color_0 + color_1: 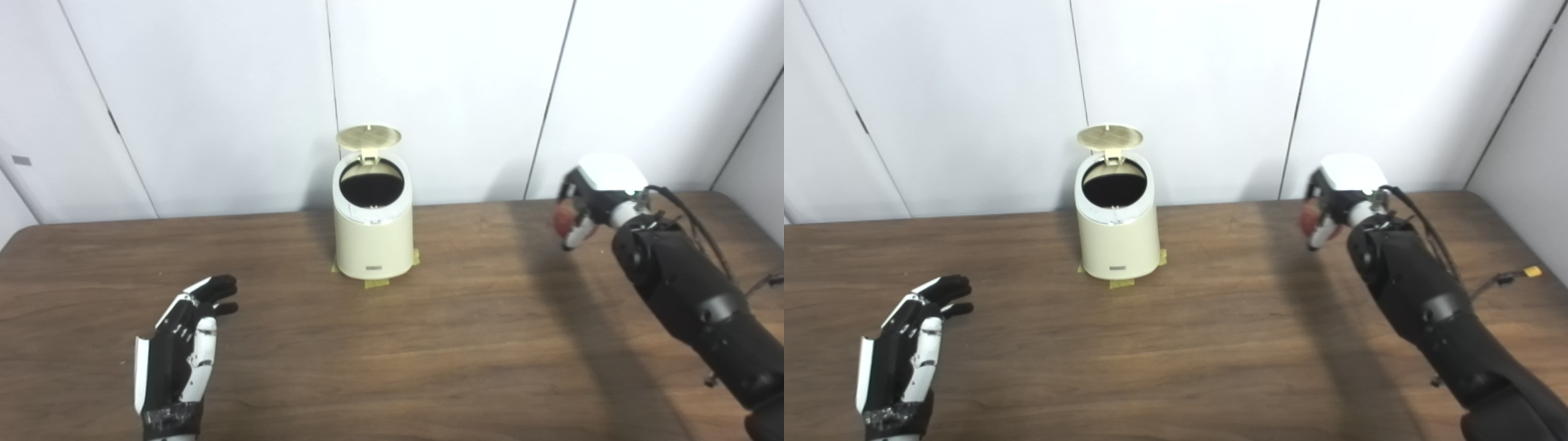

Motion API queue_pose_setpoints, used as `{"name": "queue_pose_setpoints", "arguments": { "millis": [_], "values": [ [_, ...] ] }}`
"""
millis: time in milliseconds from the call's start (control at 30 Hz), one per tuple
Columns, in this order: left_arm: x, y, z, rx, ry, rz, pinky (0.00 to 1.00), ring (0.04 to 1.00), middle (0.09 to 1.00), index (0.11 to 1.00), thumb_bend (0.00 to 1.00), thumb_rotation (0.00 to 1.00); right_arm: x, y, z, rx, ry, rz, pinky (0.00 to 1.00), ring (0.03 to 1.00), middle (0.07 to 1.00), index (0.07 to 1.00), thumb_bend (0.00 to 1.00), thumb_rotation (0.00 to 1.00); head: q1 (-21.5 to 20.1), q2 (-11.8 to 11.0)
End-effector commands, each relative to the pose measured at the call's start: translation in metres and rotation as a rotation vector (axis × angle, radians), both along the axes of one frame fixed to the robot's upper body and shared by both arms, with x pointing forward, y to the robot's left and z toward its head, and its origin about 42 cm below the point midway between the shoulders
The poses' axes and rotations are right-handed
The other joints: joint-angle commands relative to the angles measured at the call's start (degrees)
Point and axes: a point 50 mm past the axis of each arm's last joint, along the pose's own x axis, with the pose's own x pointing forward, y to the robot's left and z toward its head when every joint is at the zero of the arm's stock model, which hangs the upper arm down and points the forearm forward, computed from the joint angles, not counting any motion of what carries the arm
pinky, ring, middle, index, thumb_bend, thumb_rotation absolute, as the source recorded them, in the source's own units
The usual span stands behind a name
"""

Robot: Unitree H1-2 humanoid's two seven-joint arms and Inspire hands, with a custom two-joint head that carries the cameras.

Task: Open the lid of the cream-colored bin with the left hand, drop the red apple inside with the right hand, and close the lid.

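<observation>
The cream-colored bin (372, 242) stands at the back middle of the table. Its round lid (369, 138) is tipped up behind a dark open mouth. My right hand (589, 199) is well to the right of the bin, low over the table, and is shut on the red apple (563, 219). Only a part of the apple shows between the fingers. My left hand (180, 346) is open and empty, well above the near left of the table, well apart from the bin. The bin also shows in the right eye view (1118, 236).
Yellow tape (378, 283) sticks out from under the bin's base. The brown wooden table (429, 349) runs back to white wall panels. A loose cable with a yellow plug (1528, 271) lies by my right arm near the right edge.
</observation>
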Motion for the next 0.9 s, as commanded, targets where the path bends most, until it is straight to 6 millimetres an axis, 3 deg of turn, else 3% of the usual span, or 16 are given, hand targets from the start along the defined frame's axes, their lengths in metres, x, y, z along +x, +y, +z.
{"name": "queue_pose_setpoints", "arguments": {
  "millis": [0, 67, 133, 200, 267, 333, 400, 467, 600, 700, 867],
  "values": [
    [-0.016, -0.009, -0.009, -0.032, 0.007, 0.011, 0.67, 0.746, 0.739, 0.698, 0.09, 0.58, 0.000, 0.010, 0.043, -0.001, -0.109, 0.050, 0.30, 0.395, 0.471, 0.505, 0.52, 0.00, -0.02, -0.13],
    [-0.014, -0.010, -0.010, -0.021, 0.007, 0.012, 0.67, 0.744, 0.738, 0.696, 0.08, 0.58, -0.012, 0.031, 0.059, 0.010, -0.146, 0.139, 0.34, 0.431, 0.488, 0.489, 0.52, 0.00, -0.06, -0.23],
    [-0.012, -0.010, -0.011, -0.014, 0.008, 0.014, 0.66, 0.743, 0.737, 0.697, 0.08, 0.59, -0.022, 0.046, 0.071, 0.001, -0.181, 0.224, 0.46, 0.459, 0.498, 0.474, 0.52, 0.00, -0.08, -0.27],
    [-0.011, -0.010, -0.011, -0.007, 0.012, 0.013, 0.66, 0.747, 0.741, 0.701, 0.09, 0.61, -0.031, 0.063, 0.082, -0.022, -0.209, 0.280, 0.44, 0.434, 0.474, 0.485, 0.52, 0.00, -0.13, -0.33],
    [-0.011, -0.010, -0.011, 0.006, 0.014, 0.011, 0.66, 0.748, 0.743, 0.704, 0.09, 0.63, -0.040, 0.078, 0.091, -0.017, -0.235, 0.319, 0.46, 0.544, 0.486, 0.480, 0.53, 0.00, -0.14, -0.43],
    [-0.010, -0.010, -0.012, 0.022, 0.016, 0.013, 0.66, 0.744, 0.744, 0.707, 0.09, 0.69, -0.047, 0.090, 0.098, 0.008, -0.246, 0.349, 0.36, 0.478, 0.530, 0.458, 0.52, 0.00, -0.12, -0.57],
    [-0.009, -0.010, -0.013, 0.037, 0.017, 0.015, 0.65, 0.738, 0.740, 0.707, 0.09, 0.71, -0.052, 0.099, 0.103, 0.040, -0.243, 0.385, 0.33, 0.438, 0.547, 0.462, 0.52, 0.00, -0.07, -0.65],
    [-0.008, -0.010, -0.014, 0.044, 0.014, 0.015, 0.65, 0.737, 0.740, 0.707, 0.09, 0.73, -0.056, 0.108, 0.108, 0.049, -0.247, 0.413, 0.34, 0.430, 0.551, 0.463, 0.51, 0.00, -0.09, -0.69],
    [-0.007, -0.012, -0.016, 0.038, 0.013, 0.007, 0.65, 0.737, 0.738, 0.707, 0.10, 0.74, -0.063, 0.126, 0.111, 0.069, -0.293, 0.487, 0.48, 0.439, 0.545, 0.457, 0.51, 0.00, 0.36, -0.73],
    [-0.006, -0.014, -0.017, 0.027, 0.011, -0.001, 0.66, 0.743, 0.743, 0.711, 0.10, 0.74, -0.065, 0.135, 0.107, 0.130, -0.301, 0.541, 0.36, 0.422, 0.545, 0.468, 0.51, 0.00, 0.56, -0.66],
    [-0.005, -0.016, -0.018, 0.028, 0.003, -0.002, 0.66, 0.741, 0.738, 0.705, 0.11, 0.74, -0.069, 0.148, 0.101, 0.132, -0.343, 0.594, 0.30, 0.403, 0.561, 0.473, 0.51, 0.00, 0.75, -0.67]
  ]
}}
